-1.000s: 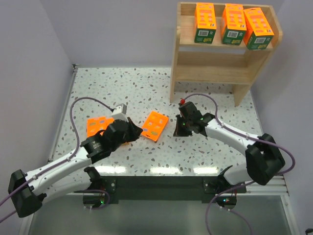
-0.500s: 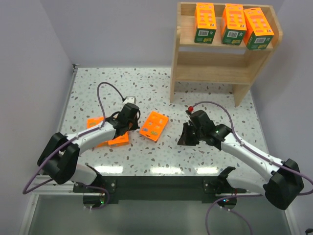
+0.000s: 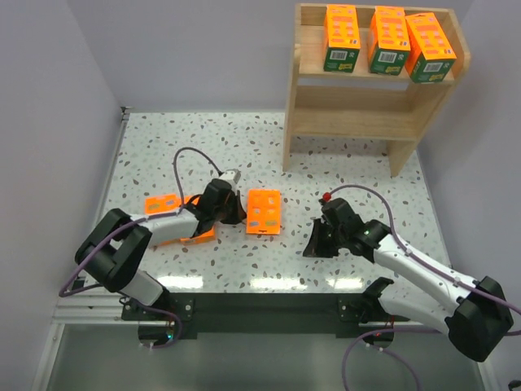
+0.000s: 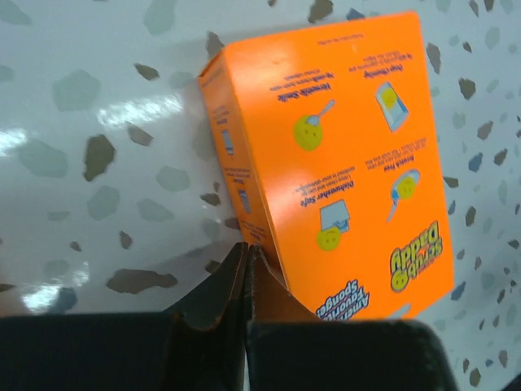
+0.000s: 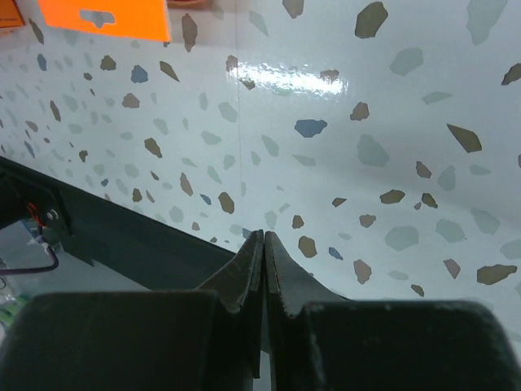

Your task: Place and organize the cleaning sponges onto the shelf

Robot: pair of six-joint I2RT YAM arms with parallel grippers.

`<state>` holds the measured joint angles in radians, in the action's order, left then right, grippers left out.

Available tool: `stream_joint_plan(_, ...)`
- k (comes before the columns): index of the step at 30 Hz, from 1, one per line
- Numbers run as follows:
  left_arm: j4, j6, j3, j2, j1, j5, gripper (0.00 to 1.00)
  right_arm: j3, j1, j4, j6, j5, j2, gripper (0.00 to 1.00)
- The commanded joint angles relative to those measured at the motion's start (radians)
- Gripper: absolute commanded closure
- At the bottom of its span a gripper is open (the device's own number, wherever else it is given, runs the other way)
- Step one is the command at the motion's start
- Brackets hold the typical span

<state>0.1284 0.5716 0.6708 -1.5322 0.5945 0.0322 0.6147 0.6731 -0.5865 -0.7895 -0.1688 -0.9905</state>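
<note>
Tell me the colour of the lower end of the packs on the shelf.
Dark green, as on the left pack; top view shows it best.

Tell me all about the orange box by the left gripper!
That sponge pack is a bright orange, flat box, cardboard by its look, printed with small yellow sponge pictures and tiny text. It lies closed and face up on the speckled table. The shut left gripper meets its side edge near one corner; nothing else touches it.
</note>
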Motion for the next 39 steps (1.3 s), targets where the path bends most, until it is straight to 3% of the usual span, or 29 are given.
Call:
stream_joint_plan(1,0.128,0.057,-0.034,0.01,0.062,0.098,1.0,-0.026,0.003,0.08,-0.086,-0.012,-0.007,0.94)
stream_joint_plan(6,0.183,0.158,-0.071,0.021,0.188,0.074,1.0,-0.056,0.003,0.185,-0.152,-0.046,-0.008,0.67)
stream_joint_plan(9,0.232,0.233,-0.085,0.017,0.22,0.074,1.0,-0.075,0.002,0.22,-0.197,-0.038,0.01,0.37)
stream_joint_plan(13,0.221,0.244,-0.077,0.02,0.228,0.061,1.0,-0.089,0.0,0.275,-0.252,0.034,0.016,0.24)
stream_joint_plan(19,0.14,0.26,-0.109,0.107,0.226,0.029,1.0,-0.132,-0.081,0.523,-0.255,0.034,-0.083,0.24)
stream_joint_plan(26,-0.012,0.272,-0.157,0.329,0.228,-0.029,1.0,-0.132,-0.299,0.819,-0.16,-0.191,-0.296,0.32)
stream_joint_plan(31,-0.125,0.275,-0.168,0.481,0.226,-0.084,1.0,-0.125,-0.33,1.026,-0.177,-0.336,-0.453,0.43)
stream_joint_plan(37,-0.242,0.289,-0.18,0.612,0.226,-0.135,1.0,-0.121,-0.33,1.102,-0.198,-0.402,-0.522,0.44)
stream_joint_plan(39,-0.268,0.289,-0.186,0.641,0.226,-0.143,1.0,-0.127,-0.33,1.128,-0.214,-0.422,-0.554,0.48)
